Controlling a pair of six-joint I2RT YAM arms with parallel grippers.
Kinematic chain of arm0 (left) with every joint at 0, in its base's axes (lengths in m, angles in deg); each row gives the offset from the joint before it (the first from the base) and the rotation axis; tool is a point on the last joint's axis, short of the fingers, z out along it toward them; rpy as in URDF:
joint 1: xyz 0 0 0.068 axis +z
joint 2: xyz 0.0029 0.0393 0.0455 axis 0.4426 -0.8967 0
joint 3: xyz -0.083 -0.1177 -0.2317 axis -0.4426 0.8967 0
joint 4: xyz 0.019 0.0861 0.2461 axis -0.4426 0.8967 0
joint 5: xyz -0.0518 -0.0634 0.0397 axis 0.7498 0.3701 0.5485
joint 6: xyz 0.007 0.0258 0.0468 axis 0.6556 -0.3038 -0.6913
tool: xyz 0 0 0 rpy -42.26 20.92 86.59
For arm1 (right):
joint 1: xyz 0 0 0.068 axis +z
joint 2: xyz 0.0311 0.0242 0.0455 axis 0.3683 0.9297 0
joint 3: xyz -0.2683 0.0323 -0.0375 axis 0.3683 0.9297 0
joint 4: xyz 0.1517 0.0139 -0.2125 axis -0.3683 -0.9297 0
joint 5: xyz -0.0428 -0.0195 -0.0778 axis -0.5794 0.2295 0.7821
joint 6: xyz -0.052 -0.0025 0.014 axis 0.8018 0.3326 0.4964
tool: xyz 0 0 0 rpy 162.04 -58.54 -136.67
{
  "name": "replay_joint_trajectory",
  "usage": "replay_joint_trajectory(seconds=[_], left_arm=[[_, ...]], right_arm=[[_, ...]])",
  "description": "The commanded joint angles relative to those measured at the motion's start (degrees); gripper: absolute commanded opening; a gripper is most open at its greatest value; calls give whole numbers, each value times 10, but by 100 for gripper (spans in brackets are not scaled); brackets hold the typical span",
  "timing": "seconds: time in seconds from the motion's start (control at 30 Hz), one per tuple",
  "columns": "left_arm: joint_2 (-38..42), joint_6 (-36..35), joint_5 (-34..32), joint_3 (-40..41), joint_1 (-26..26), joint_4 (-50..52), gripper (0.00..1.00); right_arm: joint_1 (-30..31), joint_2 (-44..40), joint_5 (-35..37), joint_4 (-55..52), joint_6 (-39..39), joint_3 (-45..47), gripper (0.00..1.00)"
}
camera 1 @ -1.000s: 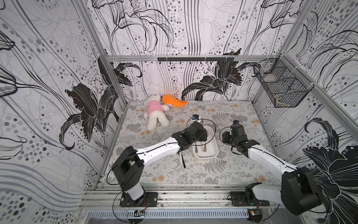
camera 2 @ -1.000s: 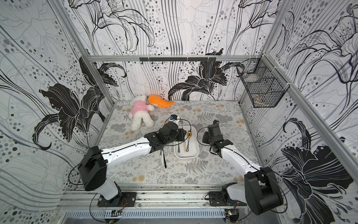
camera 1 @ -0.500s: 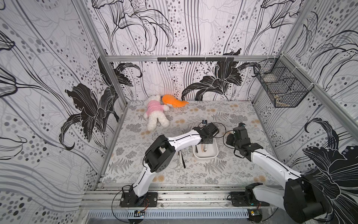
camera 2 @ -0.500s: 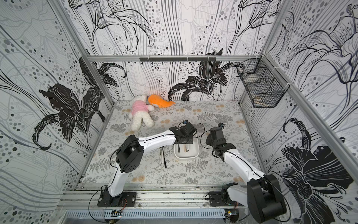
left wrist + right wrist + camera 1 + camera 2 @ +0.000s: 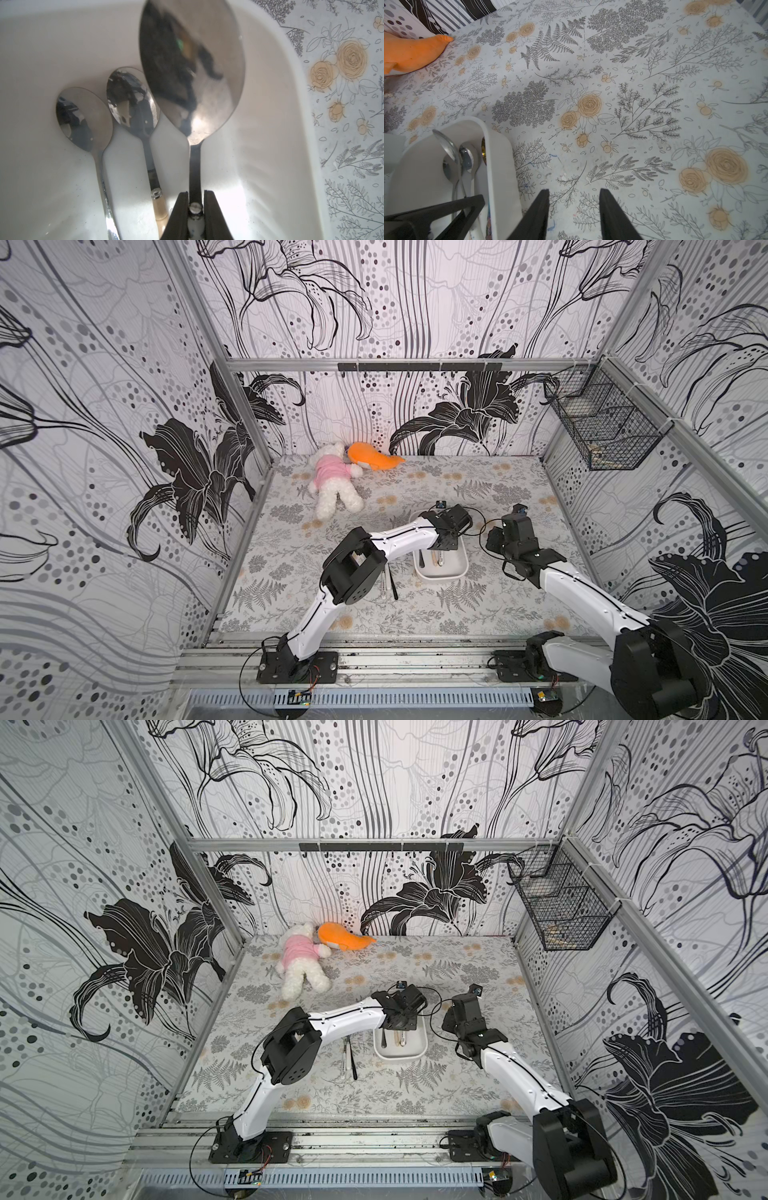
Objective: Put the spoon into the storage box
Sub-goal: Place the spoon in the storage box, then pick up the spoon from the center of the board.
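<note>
My left gripper (image 5: 195,193) is shut on the thin neck of a large steel spoon (image 5: 191,68), which it holds over the inside of the white storage box (image 5: 270,104). Two smaller spoons (image 5: 83,118) (image 5: 133,97) lie side by side on the box floor. In both top views the left gripper (image 5: 444,539) (image 5: 399,1019) hangs over the far half of the storage box (image 5: 455,570) (image 5: 417,1052). My right gripper (image 5: 574,191) stands open over bare table just right of the box, with nothing between its fingers, and appears in both top views (image 5: 496,541) (image 5: 451,1021).
A white and a black utensil (image 5: 388,580) lie on the table left of the box. A plush bear in pink (image 5: 334,485) and an orange plush toy (image 5: 370,456) lie at the back left. A black wire basket (image 5: 602,427) hangs on the right wall.
The left arm has come down and lowered the spoon into the box. The right gripper has drifted slightly right.
</note>
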Motion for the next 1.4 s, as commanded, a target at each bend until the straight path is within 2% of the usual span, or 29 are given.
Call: replay_joint_trajectory(seconds=[0.0, 0.63, 0.77, 0.9, 1.03, 1.23, 1.37], left_arm=[[-14, 6, 3, -13, 6, 0, 17], [-9, 10, 12, 11, 17, -27, 23], [26, 10, 3, 35, 17, -49, 23], [113, -3, -28, 80, 18, -81, 28], [221, -14, -63, 160, 27, -116, 33], [407, -24, -98, 310, 67, -145, 39], [523, -32, -124, 387, 108, -99, 41]], right_arm=[[-1, -9, 7, 6, -9, 9, 44], [-1, -4, 5, 9, -9, 11, 44], [-1, -7, 8, 10, -8, 12, 43], [-1, -16, 15, 12, -3, 15, 43], [-1, -26, 20, 11, 5, 14, 43], [1, -17, -41, 5, 29, -18, 43], [51, 14, -44, -45, 43, -88, 42]])
